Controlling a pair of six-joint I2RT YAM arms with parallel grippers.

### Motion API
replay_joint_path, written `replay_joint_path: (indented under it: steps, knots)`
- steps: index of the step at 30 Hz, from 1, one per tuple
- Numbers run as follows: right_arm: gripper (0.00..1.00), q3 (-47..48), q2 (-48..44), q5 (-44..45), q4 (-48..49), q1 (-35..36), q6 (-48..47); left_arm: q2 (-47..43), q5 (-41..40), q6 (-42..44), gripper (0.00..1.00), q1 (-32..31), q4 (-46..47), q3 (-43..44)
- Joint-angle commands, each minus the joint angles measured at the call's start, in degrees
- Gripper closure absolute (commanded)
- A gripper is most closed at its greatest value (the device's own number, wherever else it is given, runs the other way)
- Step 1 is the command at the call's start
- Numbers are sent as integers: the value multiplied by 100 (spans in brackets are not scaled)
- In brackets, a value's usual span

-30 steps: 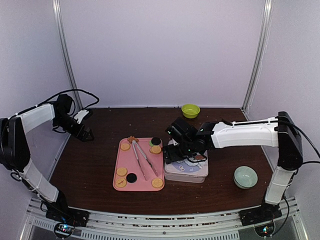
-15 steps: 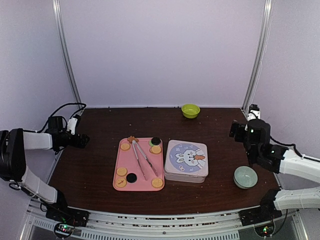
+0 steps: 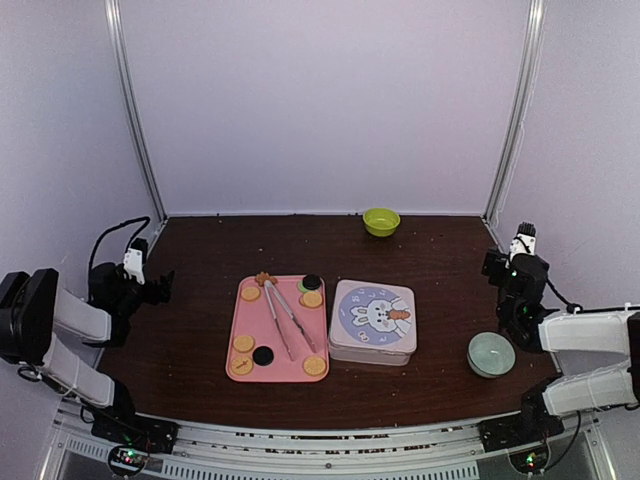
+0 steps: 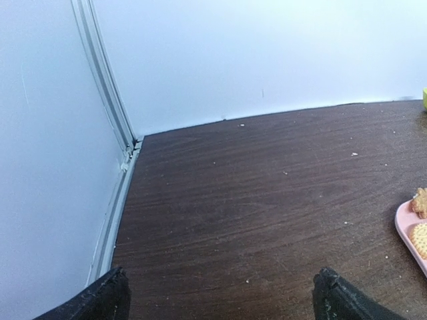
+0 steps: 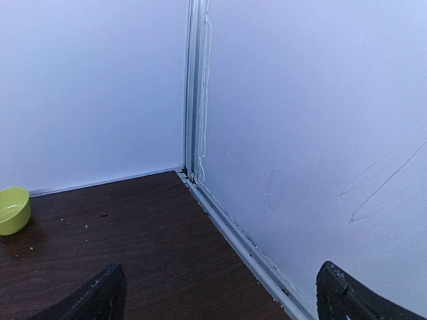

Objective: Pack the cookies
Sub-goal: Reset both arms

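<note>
Several cookies (image 3: 250,294) lie on a pink tray (image 3: 232,330) in the middle of the table: tan rounds, two black ones (image 3: 263,355) and a brown one at the far rim. A tan cookie (image 4: 420,238) on the tray's corner (image 4: 403,227) shows at the right edge of the left wrist view. My left gripper (image 3: 157,285) (image 4: 220,300) is open low over bare table at the far left, well away from the tray. At the far right my right gripper (image 3: 500,264) (image 5: 220,293) is open, empty, facing the back right corner.
Metal tongs (image 3: 286,318) lie lengthwise on the tray. A closed tin with a rabbit lid (image 3: 372,320) stands right of the tray. A lime bowl (image 3: 381,221) (image 5: 12,210) sits at the back wall, a pale green bowl (image 3: 491,354) at the front right beside my right arm.
My right arm pulled back from over the tin to the far right side, leaving the lid in plain view. The left arm mainly turned at the wrist.
</note>
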Motion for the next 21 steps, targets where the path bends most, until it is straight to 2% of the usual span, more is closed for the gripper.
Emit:
replay_joint_path:
  steps: [1,4,7,9,21]
  knots:
    - [0,-510,444,-1050,1396,-512,-104,16,-107,-28,2,-46,716,212]
    - [0,-700,970,-1277,2332,-720,-9,54,-98,-37,2,-45,803,204]
    - [0,-707,1407,-1644,2772,-859,-55,56,-100,-27,2,-57,783,211]
    - [0,-506,1253,-1701,2097,-976,135,51,-98,-31,2,-53,791,211]
    - [0,-467,1292,-1945,2124,-1140,246,44,-333,69,2,-199,620,282]
